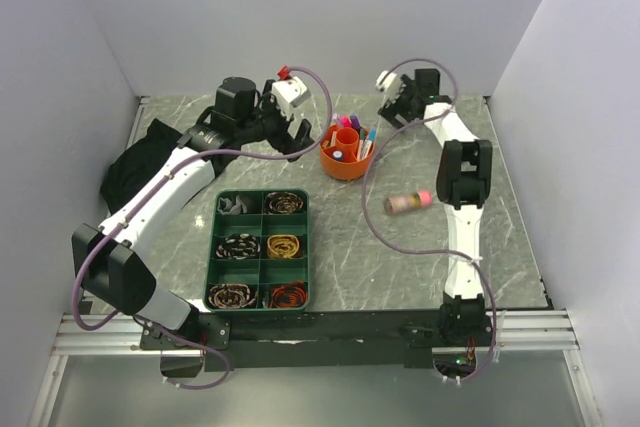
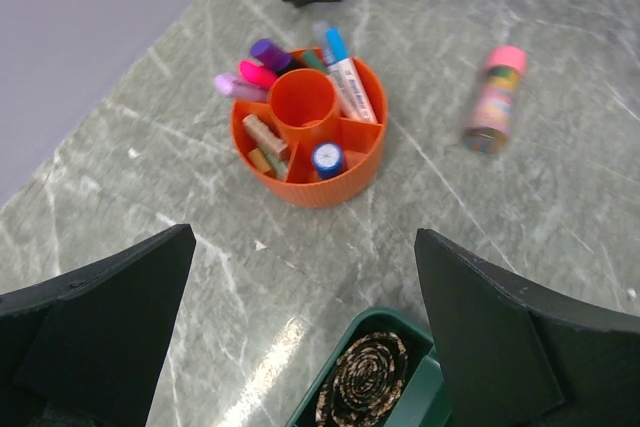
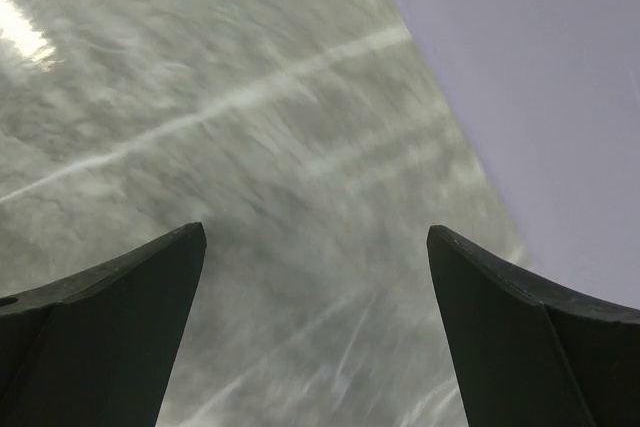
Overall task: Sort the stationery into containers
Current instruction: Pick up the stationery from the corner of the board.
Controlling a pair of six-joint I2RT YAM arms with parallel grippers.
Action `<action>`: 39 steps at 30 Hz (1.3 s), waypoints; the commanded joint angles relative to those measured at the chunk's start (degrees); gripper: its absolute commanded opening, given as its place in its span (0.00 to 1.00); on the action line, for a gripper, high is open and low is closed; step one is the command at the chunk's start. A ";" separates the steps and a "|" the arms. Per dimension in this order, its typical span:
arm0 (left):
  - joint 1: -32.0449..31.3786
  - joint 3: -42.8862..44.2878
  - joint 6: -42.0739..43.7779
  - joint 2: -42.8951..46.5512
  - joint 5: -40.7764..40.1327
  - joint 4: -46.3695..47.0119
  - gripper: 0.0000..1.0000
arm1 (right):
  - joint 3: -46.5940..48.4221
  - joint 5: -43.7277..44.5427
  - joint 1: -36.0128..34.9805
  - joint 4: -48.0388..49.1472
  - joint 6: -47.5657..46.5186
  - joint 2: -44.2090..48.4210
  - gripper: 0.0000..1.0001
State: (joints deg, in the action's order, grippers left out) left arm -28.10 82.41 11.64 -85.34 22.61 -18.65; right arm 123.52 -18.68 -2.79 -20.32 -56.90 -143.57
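- Left tool (image 1: 292, 133) hangs over the back middle of the table (image 1: 400, 257), its two dark fingers (image 2: 110, 327) spread wide, nothing between them.
- Looking down from the left wrist, the left tool (image 2: 303, 237) is set back from the round orange pot (image 2: 320, 187), well clear of it.
- The orange pot (image 1: 345, 165) stands upright near the back middle of the table, between the two tools.
- Inside it: a pink marker (image 2: 257, 74) and a purple marker (image 2: 268, 53) lean out at the back, beside the central tube (image 2: 303, 102).
- A white pen with a blue cap (image 2: 347, 79) lies slanted in the section to the tube's right.
- A small blue-capped piece (image 2: 327, 159) sits upright in a front section; beige blocks (image 2: 265, 135) fill the section to its left.
- Right tool (image 1: 395, 99) is low at the back, to the right, apart from the pot.
- From the right wrist, the right tool (image 3: 316, 232) shows fingers gaping wide, holding nothing, over blurred marbled table beside the pale wall.
- A pink-capped bottle (image 1: 408, 202) lies on its side on the table, right of the pot and not touching it.
- Green divided tray (image 1: 213, 247) sits front left, patterned coils in its compartments.
- Black cloth (image 1: 130, 162) lies bunched at the left edge.
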 commanded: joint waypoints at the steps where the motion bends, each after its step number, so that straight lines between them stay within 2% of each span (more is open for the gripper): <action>1: -2.38 -0.15 7.32 -2.71 9.10 -0.40 0.99 | -0.91 0.32 6.29 3.88 22.23 12.23 1.00; 2: -4.23 0.20 16.22 -4.29 9.29 -3.55 0.99 | -2.40 -0.65 8.91 2.58 26.45 14.26 1.00; 3: -6.16 0.99 19.70 -6.14 7.03 -8.63 0.99 | -2.59 -2.83 10.42 -0.74 32.41 16.54 1.00; 4: -8.18 1.17 21.83 -9.55 5.88 -10.33 0.99 | -1.89 -15.47 11.65 -7.39 30.30 20.65 0.99; 5: -8.20 1.78 23.07 -10.97 6.39 -11.83 1.00 | -1.45 -19.60 12.97 -26.16 23.66 22.96 1.00; 6: -8.11 3.53 21.60 -12.03 6.48 -13.41 0.99 | -3.53 -20.60 12.89 -35.58 1.41 25.68 1.00; 7: -7.16 3.63 19.50 -12.65 6.83 -12.82 1.00 | -7.82 -18.70 12.72 -42.80 -9.95 33.01 1.00; 8: -6.54 3.29 15.82 -12.31 7.79 -11.85 0.99 | -20.82 -11.45 12.89 -47.31 -18.59 37.61 1.00; 9: -5.92 1.28 14.30 -11.61 8.76 -10.19 0.99 | -28.44 -7.99 14.55 -46.32 -31.21 42.53 1.00; 10: -5.31 0.04 13.42 -9.69 8.77 -6.87 0.99 | -35.13 -5.26 15.78 -44.13 -35.34 51.72 1.00; 11: -5.21 -1.19 12.71 -8.63 8.24 -4.92 0.99 | -44.85 -1.92 16.84 -38.54 -37.03 55.81 1.00; 13: -5.13 -3.66 12.18 -6.34 5.96 -0.97 0.99 | -49.94 1.95 18.43 -34.98 -29.37 62.06 1.00; 14: -5.21 -3.66 11.14 -5.81 5.00 -0.51 0.99 | -49.18 5.20 18.43 -38.45 -23.92 62.27 1.00; 15: -5.13 -2.44 10.52 -5.63 3.59 -0.68 0.99 | -47.08 6.01 18.52 -42.40 -11.08 61.31 1.00; 16: -5.13 -1.65 10.34 -5.37 3.32 -1.20 0.99 | -44.54 6.11 20.35 -47.66 -5.73 57.21 1.00; 17: -5.04 -0.94 10.25 -5.10 3.14 -1.90 0.99 | -40.16 5.76 21.32 -56.85 -1.15 54.65 1.00; 18: -5.04 -0.85 10.07 -4.58 2.88 -1.56 0.99 | -38.55 3.58 22.55 -59.20 7.51 50.10 1.00; 20: -4.77 -1.29 9.63 -3.17 2.79 -0.60 0.99 | -35.65 1.64 25.98 -61.32 17.04 46.73 1.00; 24: -4.34 -1.73 9.98 -2.20 3.23 -1.65 0.99 | -36.51 3.90 27.48 -55.55 27.97 45.74 1.00; 26: -4.25 -2.25 10.77 -1.50 3.05 -1.91 0.99 | -40.44 9.86 29.23 -50.82 35.06 47.76 1.00; 29: -4.07 -3.22 11.39 -0.97 2.18 -2.00 0.99 | -43.62 16.65 32.56 -51.21 42.63 50.22 1.00; 35: -3.19 -4.89 9.54 -0.62 1.21 0.20 0.99 | -50.39 25.08 38.02 -50.70 46.79 54.53 1.00; 39: -2.84 -5.59 9.28 -0.53 1.91 0.64 0.99 | -49.61 26.77 44.60 -54.12 49.95 53.58 1.00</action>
State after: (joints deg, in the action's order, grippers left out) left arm -31.40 77.67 22.13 -87.99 24.16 -20.32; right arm 73.10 2.87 36.42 -72.05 -12.82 -90.87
